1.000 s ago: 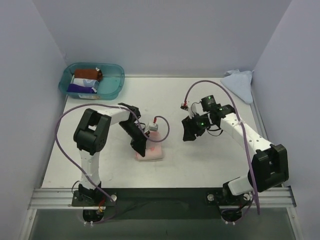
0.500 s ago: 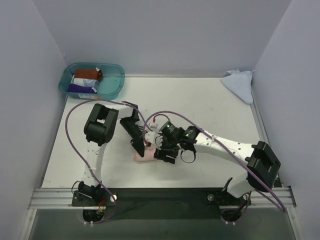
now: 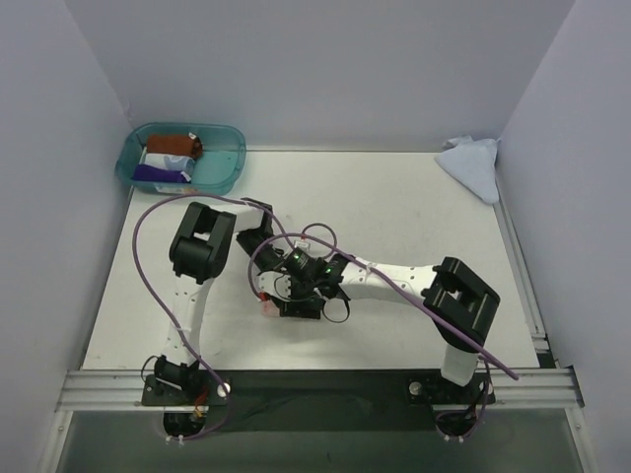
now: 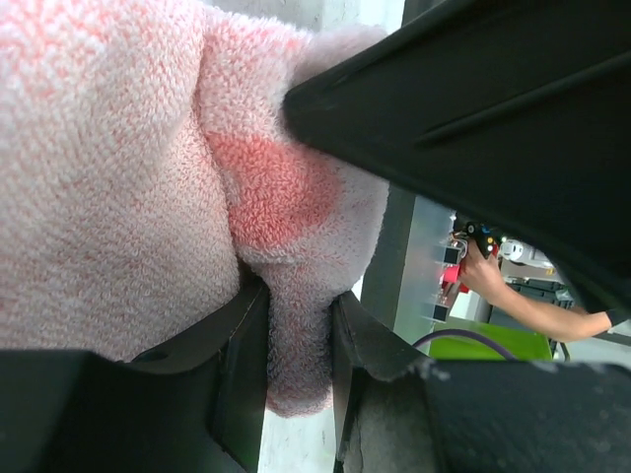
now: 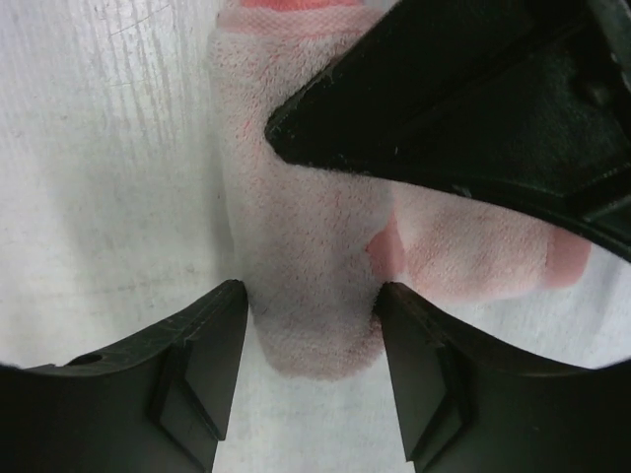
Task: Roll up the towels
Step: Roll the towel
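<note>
On the tabletop (image 3: 414, 207), the left end effector (image 4: 301, 370) is pinching a fold of the pink towel (image 4: 108, 197) to steady it, while the spread right end effector (image 5: 311, 340) is straddling its end, probably to roll it.

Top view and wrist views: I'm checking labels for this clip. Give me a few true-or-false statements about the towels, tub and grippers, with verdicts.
1. The left gripper pinches the pink towel. True.
2. The blue towel lies in the tub. False: it lies crumpled at the table's far right corner.
3. The right gripper straddles the pink towel. True.
4. The tub is empty. False: it holds several items.
</note>
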Controlling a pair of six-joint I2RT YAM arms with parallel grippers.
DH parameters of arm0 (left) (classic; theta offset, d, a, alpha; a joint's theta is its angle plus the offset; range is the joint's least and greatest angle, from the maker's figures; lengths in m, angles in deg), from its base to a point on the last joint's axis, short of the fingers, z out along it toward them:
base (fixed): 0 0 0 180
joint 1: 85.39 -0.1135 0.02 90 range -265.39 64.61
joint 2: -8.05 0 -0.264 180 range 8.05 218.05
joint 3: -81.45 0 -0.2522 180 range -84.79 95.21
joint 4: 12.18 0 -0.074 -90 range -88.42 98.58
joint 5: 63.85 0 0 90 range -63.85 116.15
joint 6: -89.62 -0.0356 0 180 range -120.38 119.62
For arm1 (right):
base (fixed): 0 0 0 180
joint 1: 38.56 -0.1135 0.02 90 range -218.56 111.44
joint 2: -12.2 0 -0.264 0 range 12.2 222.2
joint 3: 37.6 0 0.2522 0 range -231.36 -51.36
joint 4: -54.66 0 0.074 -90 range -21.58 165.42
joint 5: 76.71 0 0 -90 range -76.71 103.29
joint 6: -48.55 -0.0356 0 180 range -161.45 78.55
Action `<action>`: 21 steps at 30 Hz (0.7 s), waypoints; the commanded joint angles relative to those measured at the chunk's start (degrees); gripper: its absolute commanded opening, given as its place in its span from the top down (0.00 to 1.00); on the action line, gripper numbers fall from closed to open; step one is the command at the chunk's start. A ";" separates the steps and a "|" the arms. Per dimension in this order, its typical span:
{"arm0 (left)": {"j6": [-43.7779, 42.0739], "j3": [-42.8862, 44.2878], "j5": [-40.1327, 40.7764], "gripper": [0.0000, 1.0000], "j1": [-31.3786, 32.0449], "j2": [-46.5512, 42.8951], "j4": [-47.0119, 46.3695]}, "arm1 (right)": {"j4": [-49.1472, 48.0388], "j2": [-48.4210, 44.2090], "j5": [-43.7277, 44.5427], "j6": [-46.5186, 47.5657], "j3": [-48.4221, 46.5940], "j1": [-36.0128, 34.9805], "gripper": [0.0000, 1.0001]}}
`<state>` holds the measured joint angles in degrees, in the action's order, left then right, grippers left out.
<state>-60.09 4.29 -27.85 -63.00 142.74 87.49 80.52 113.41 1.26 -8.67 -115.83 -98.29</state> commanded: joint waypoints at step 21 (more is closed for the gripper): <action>-0.76 -2.23 -5.33 0.49 -22.12 -20.33 -9.97 | 14.00 12.87 -34.18 -11.41 -6.46 12.61 1.00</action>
<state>-59.10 3.35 -31.30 -83.37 130.00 78.96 83.31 121.65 -25.15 -16.50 -122.47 -86.14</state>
